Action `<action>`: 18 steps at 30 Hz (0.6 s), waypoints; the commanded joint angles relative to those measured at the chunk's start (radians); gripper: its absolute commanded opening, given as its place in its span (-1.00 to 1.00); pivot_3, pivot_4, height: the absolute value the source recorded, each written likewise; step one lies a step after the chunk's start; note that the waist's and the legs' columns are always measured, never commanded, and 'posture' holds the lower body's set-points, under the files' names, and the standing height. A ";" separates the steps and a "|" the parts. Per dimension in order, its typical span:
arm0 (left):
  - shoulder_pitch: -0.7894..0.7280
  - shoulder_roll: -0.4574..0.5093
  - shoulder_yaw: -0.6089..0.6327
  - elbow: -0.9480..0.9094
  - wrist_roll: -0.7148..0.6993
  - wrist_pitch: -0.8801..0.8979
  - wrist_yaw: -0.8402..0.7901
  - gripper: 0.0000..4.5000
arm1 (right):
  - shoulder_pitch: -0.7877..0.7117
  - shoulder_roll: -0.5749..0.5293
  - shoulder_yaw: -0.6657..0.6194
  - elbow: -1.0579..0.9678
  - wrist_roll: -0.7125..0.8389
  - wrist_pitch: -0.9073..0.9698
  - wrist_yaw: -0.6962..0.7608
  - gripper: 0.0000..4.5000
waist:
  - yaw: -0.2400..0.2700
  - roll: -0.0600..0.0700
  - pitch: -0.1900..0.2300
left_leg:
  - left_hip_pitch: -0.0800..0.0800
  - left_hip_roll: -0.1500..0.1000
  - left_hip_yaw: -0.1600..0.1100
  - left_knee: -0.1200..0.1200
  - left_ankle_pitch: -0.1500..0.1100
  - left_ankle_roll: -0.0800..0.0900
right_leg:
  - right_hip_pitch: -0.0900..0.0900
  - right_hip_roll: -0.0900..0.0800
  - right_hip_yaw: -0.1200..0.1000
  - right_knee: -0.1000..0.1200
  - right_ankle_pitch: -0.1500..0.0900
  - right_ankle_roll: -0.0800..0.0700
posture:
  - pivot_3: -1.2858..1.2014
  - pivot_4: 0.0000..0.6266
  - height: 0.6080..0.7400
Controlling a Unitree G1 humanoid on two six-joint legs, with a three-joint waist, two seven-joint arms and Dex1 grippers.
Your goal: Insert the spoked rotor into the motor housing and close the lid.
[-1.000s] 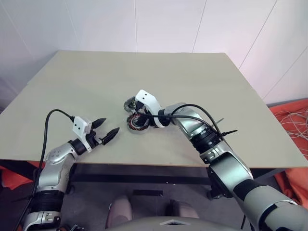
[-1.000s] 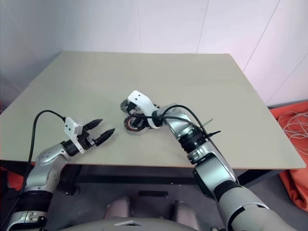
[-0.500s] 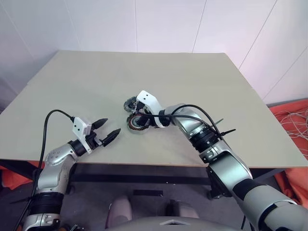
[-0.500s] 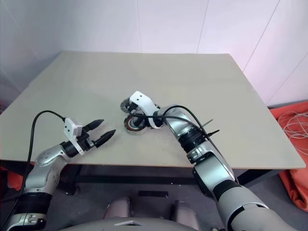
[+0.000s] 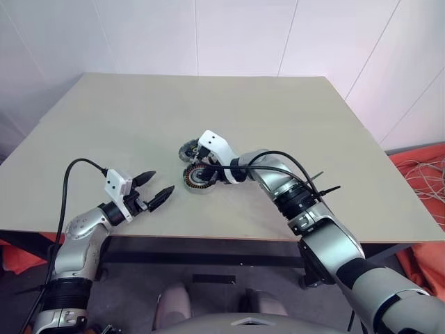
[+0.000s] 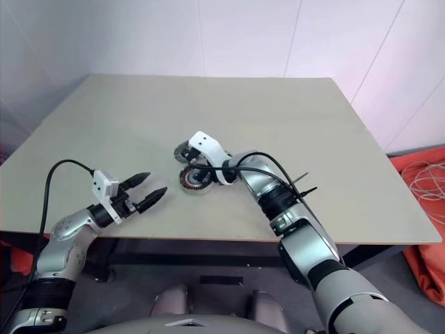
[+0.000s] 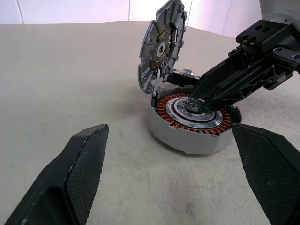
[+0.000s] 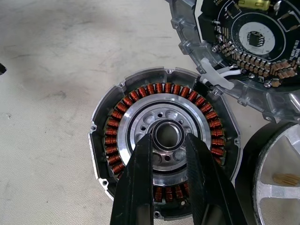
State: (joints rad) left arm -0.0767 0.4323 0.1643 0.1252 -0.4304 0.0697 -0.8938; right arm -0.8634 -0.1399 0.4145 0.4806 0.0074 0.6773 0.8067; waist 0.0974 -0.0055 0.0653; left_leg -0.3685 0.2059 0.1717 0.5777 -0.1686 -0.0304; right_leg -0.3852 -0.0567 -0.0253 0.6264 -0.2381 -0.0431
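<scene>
Right now I see my right fingers (image 8: 168,140) nearly closed, their tips resting on the dark ring at the motor housing (image 8: 165,140) hub, gripping it. Beside it, the spoked rotor (image 8: 276,173) lies on the desk (image 5: 278,118), the lid (image 7: 161,44) stands tilted up behind, and my left fingers (image 5: 154,186) are spread wide, well apart.

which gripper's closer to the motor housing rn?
Right. The right gripper has its fingertips at the motor housing centre hub; the left gripper hovers open, apart, to its left.
</scene>
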 commanded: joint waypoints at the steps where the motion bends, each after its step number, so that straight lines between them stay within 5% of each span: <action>1: -0.017 0.004 0.007 -0.033 -0.015 -0.011 -0.007 1.00 | -0.020 -0.004 -0.016 -0.014 -0.001 -0.008 0.009 -0.71 | 0.000 0.000 0.000 | 0.000 0.000 0.000 0.000 0.000 0.000 | 0.000 0.000 0.000 0.000 0.000 0.000 | 0.03 -1.00 1.00; 18: -0.028 0.005 0.007 -0.021 -0.009 -0.013 -0.004 1.00 | -0.019 0.005 -0.018 -0.007 -0.006 -0.006 0.007 -0.71 | 0.000 0.000 0.000 | 0.000 0.000 0.000 0.000 0.000 0.000 | 0.000 0.000 0.000 0.000 0.000 0.000 | 0.03 -1.00 1.00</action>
State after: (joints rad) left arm -0.0857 0.4323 0.1642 0.1256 -0.4303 0.0702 -0.8936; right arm -0.8632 -0.1381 0.4135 0.4806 0.0025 0.6831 0.8196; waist 0.0974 -0.0055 0.0653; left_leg -0.3683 0.2059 0.1717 0.5778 -0.1686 -0.0304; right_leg -0.3851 -0.0567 -0.0253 0.6266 -0.2381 -0.0431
